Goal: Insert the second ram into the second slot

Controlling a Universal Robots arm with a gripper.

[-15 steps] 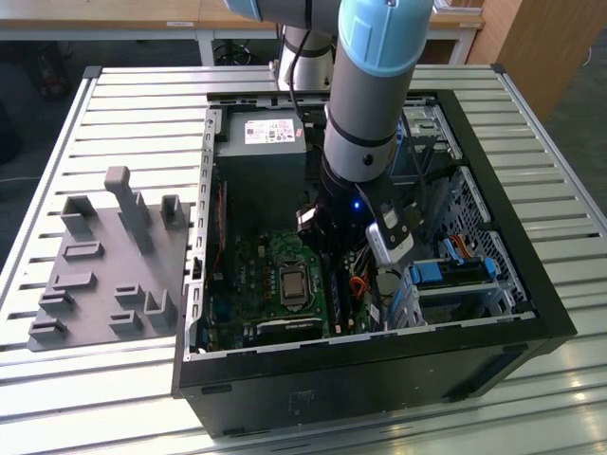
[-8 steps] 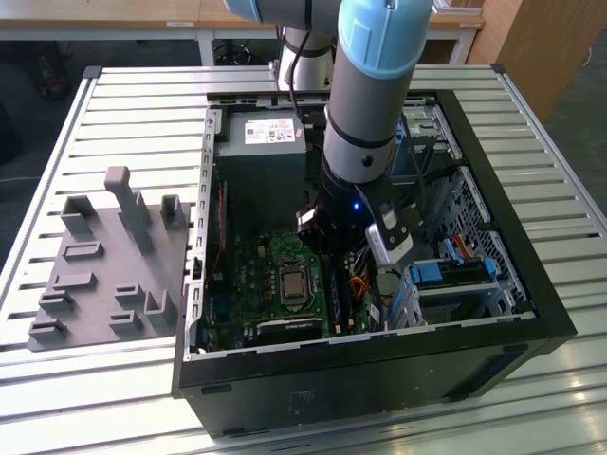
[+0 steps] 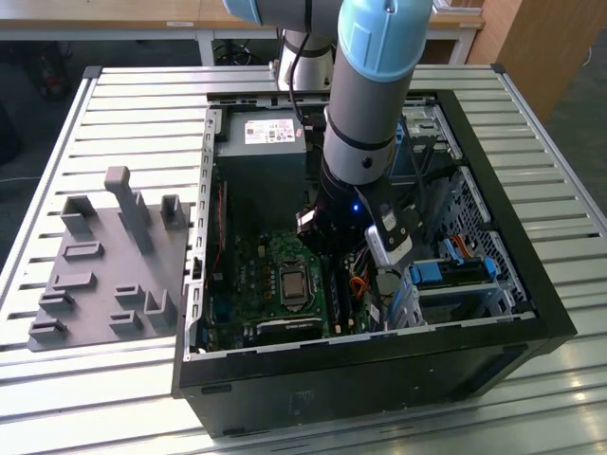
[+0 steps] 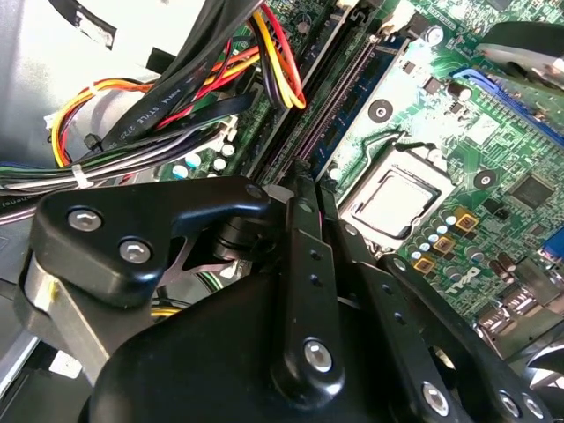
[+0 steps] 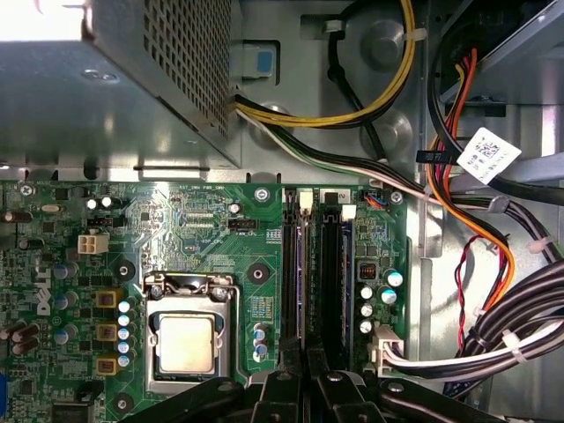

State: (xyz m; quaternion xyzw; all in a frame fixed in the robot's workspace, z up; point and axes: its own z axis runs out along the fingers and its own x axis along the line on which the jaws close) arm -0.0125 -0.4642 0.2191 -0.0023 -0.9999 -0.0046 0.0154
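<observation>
Slatted desk [image 3: 133,104] carrying open PC case [image 3: 379,370]. Arm [image 3: 365,104] reaching down inside the case, over the motherboard [image 5: 203,229]. Two dark memory slots [image 5: 330,273] side by side next to the CPU socket [image 5: 187,339]. Thin bluish-purple edge, likely the second ram [image 5: 300,264], standing along the slot nearer the socket and running straight out from the fingertips in both wrist views. End effector [image 4: 315,181] drawn together to a sliver gap right at that strip; cannot tell whether pinching or just resting on it. Step in hand, judged: seating the stick. Full seating probably calls for straight, even downward pressure until the white latches [image 5: 306,201] close, clear of the cable bundle [image 4: 220,70].
</observation>
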